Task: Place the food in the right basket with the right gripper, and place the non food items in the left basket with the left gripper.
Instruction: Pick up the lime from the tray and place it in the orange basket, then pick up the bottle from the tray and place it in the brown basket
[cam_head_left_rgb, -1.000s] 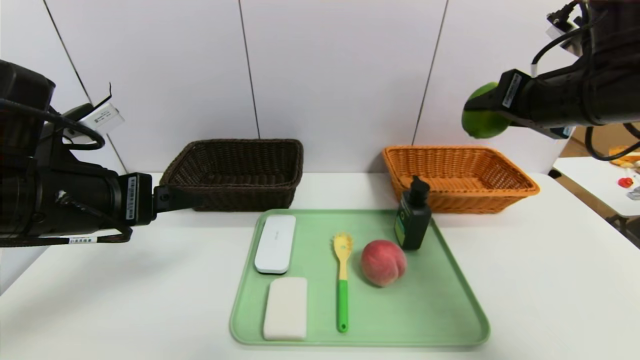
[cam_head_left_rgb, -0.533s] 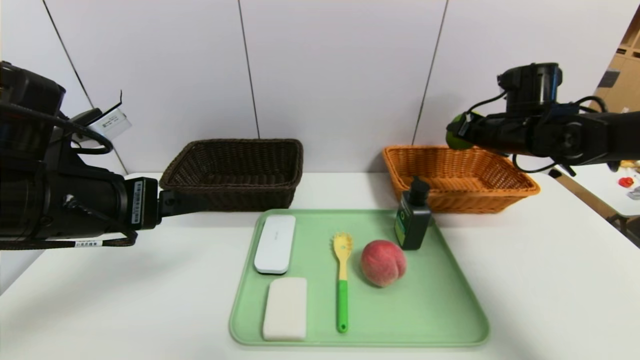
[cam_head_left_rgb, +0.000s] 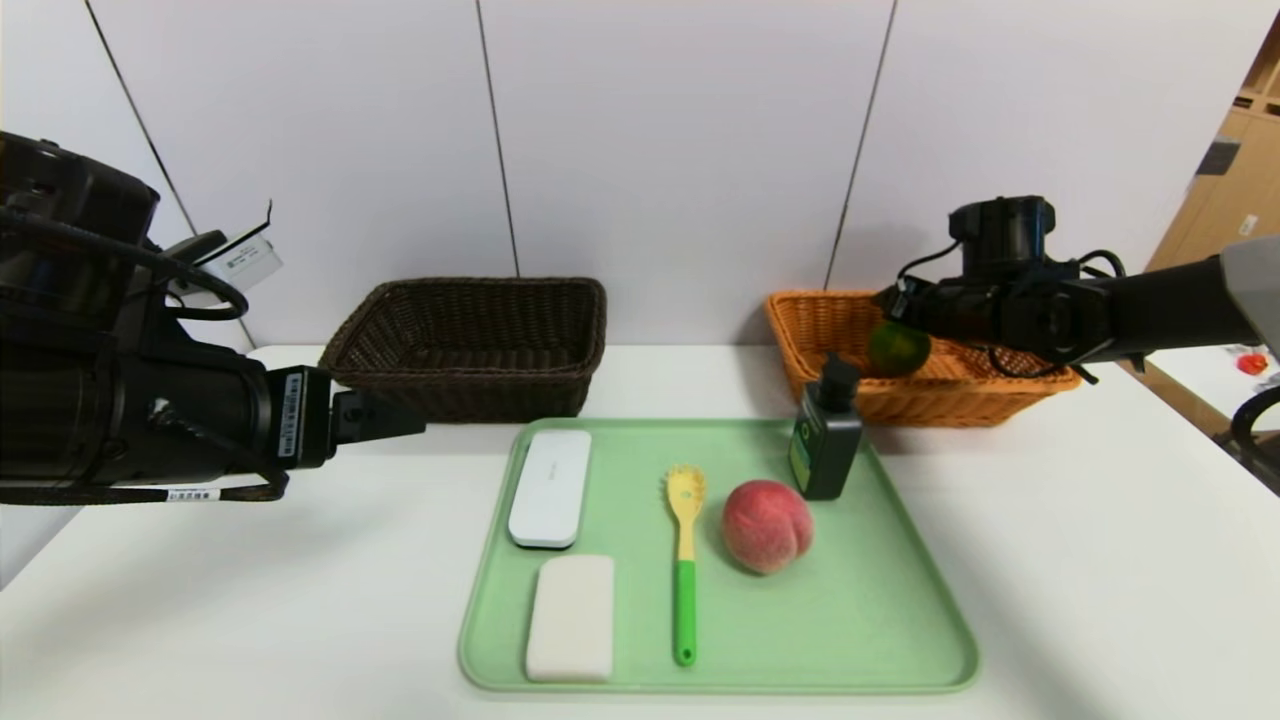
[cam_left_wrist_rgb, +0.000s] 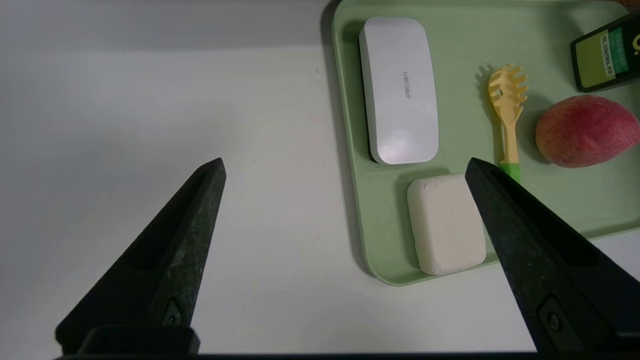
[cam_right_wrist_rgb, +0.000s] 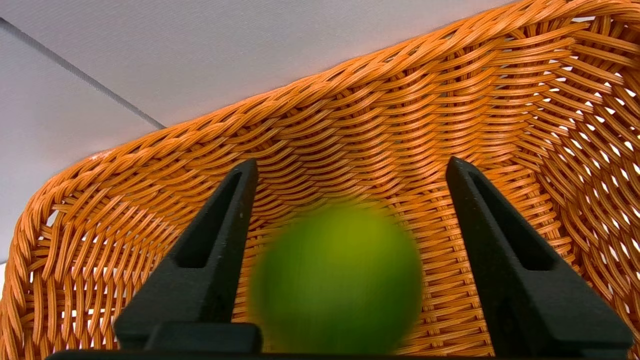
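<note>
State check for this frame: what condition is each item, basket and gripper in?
Oval green fruit: released, blurred, inside the orange basket.
Orange wicker basket: holds the fruit.
Dark brown wicker basket: nothing visible inside.
Right gripper: open, over the orange basket.
Left gripper: open, holding nothing.
Pink-red peach, white case, white block, yellow spoon, black pump bottle: on the green tray.

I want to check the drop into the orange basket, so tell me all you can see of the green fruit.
The green fruit is round to oval, smooth-skinned and bright green, darker in the head view. It shows motion-blurred between the spread fingers of the right gripper, with gaps on both sides, so nothing appears to clamp it. It sits within the walls of the orange basket; whether it already rests on the woven floor cannot be told.
</note>
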